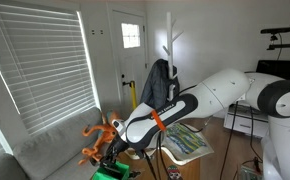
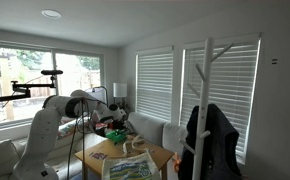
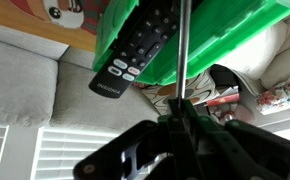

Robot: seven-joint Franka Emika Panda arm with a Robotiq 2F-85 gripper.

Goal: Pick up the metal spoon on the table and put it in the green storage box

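Observation:
In the wrist view my gripper (image 3: pixel 182 112) is shut on the thin metal spoon (image 3: pixel 182 55), whose handle runs straight up from the jaws over the bright-green storage box (image 3: pixel 255 25). A black remote (image 3: pixel 135 55) lies inside the box. The spoon's bowl end is cut off at the frame's top edge. In an exterior view the arm reaches down to the box (image 1: pixel 112 173) beside the orange toy (image 1: pixel 97 138). The wooden table (image 2: pixel 155 156) shows in the other exterior view, with the gripper (image 2: pixel 115 118) over its far end.
A grey sofa (image 1: pixel 45 150) stands under the window blinds. A printed tote bag lies on the table near the arm. A white coat rack with a dark jacket (image 2: pixel 210 135) stands close to the table. A camera on a horizontal arm is behind the robot.

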